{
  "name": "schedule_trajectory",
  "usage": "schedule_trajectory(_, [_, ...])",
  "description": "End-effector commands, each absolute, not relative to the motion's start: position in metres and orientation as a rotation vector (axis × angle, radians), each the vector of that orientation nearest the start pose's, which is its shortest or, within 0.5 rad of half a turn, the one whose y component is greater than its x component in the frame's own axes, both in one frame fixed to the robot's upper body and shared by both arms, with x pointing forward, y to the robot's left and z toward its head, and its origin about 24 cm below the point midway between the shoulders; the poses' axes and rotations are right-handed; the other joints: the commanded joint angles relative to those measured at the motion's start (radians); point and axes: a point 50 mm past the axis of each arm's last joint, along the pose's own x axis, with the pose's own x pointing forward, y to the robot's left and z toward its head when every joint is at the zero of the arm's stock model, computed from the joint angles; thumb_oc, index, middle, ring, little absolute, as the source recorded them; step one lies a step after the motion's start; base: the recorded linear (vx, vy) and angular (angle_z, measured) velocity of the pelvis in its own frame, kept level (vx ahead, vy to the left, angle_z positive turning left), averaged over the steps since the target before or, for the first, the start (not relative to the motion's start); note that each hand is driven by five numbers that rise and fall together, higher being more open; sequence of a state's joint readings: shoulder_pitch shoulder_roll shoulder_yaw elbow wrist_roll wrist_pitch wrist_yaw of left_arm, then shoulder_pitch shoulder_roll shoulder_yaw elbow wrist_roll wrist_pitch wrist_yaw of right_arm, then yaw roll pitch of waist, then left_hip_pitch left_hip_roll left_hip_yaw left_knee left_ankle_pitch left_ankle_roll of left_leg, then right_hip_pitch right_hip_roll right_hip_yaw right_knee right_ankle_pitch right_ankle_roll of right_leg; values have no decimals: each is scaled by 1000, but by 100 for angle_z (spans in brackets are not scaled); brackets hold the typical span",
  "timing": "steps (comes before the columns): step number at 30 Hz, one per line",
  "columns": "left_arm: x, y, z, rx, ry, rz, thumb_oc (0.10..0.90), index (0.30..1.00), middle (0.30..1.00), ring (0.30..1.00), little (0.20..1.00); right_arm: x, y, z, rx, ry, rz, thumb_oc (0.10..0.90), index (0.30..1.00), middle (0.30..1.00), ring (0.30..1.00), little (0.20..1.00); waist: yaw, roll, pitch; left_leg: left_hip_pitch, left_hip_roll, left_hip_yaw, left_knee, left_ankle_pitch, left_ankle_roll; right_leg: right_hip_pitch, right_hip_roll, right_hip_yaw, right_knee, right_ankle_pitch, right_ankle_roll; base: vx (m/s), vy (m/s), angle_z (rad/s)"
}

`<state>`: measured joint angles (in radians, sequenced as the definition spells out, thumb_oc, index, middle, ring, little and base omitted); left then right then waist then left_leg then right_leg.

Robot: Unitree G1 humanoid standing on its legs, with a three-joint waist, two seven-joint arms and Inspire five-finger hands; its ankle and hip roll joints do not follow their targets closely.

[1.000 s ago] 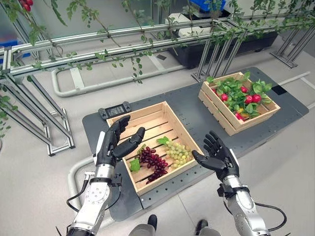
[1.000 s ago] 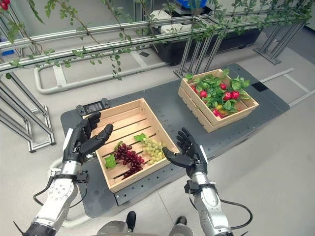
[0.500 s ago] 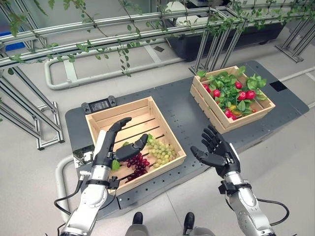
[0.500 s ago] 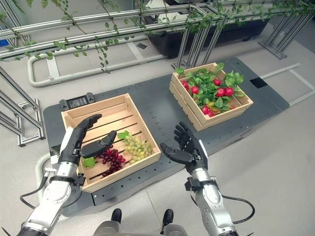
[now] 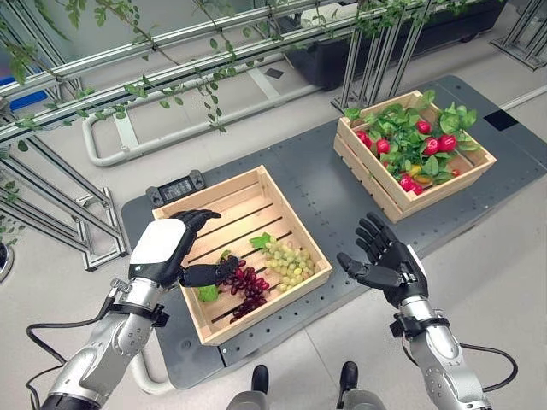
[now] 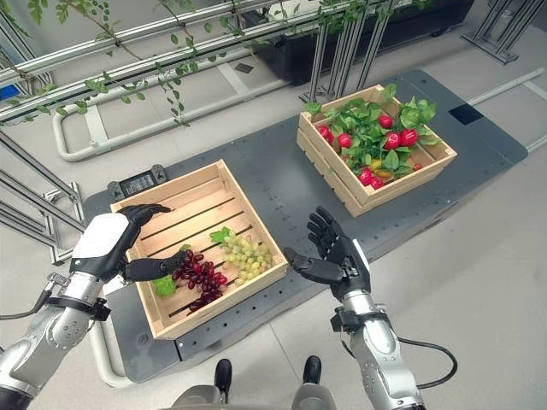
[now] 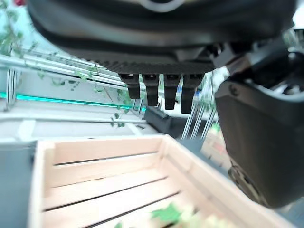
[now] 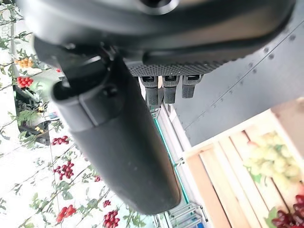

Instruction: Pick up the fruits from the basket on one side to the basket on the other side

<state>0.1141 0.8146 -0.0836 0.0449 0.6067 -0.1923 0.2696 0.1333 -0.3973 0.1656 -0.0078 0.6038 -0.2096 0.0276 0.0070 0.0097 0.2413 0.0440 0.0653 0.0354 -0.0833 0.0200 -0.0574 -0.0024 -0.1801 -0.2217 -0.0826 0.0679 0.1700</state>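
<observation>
A near wooden crate [image 5: 289, 207] holds a bunch of purple grapes [image 5: 245, 286] and a bunch of green grapes [image 5: 290, 261]. My left hand [image 5: 165, 247] hovers palm down over that crate's left side, open, its thumb pointing at the purple grapes without holding them. To the right of the crate, my right hand [image 5: 390, 266] is open above the dark platform, palm turned toward the crate. A far crate [image 5: 374, 185] at the right is full of red fruits [image 5: 440, 143] and green leaves. The right wrist view shows the green grapes [image 8: 270, 163] past the straight fingers [image 8: 164, 88].
Both crates rest on a dark perforated platform [image 5: 325, 184] on the grey floor. A small black device [image 5: 177, 188] lies behind the near crate. Metal rails with leafy vines [image 5: 197, 51] run across the back, and a metal frame [image 5: 60, 213] stands at the left.
My left hand has turned palm down and settled over the near crate's left side, thumb by the purple grapes. The camera has shifted; my right hand stays open beside the crate.
</observation>
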Motion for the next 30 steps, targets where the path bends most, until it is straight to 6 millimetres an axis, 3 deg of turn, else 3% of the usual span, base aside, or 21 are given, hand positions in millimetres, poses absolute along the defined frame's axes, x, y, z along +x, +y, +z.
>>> schedule_trajectory(1, [251,284,114,1553,-270,37,800,900,900,900,900,231,-195,91,227,-269,213,800,900,900,900,900,-25,4,-35,-30,-34,58,96,-106,38,-146,-80,59,201,-39,58,-19,58,4])
schedule_trajectory(7, [264,289,119,1717,-191,12,800,900,900,900,900,239,-197,104,205,-301,228,800,900,900,900,900,-41,13,23,-107,-41,68,186,-121,39,-218,-92,77,268,-48,59,-58,63,5])
schedule_trajectory(15, [290,280,135,1910,-162,-12,800,900,900,900,900,249,-195,123,193,-368,251,800,900,900,900,900,-60,0,113,-242,-35,65,311,-131,38,-333,-82,110,341,-36,51,-110,12,0])
schedule_trajectory(20, [311,282,141,2013,-128,78,800,900,900,900,900,255,-188,130,204,-391,289,800,900,900,900,900,-81,-7,160,-312,-25,78,375,-139,36,-400,-68,128,389,-44,46,-89,32,-7])
schedule_trajectory(30, [334,281,151,2024,-222,367,800,900,900,900,900,261,-171,134,272,-417,318,800,900,900,900,900,-94,-29,210,-364,-24,87,384,-124,31,-449,-40,139,395,-42,37,-35,3,-3])
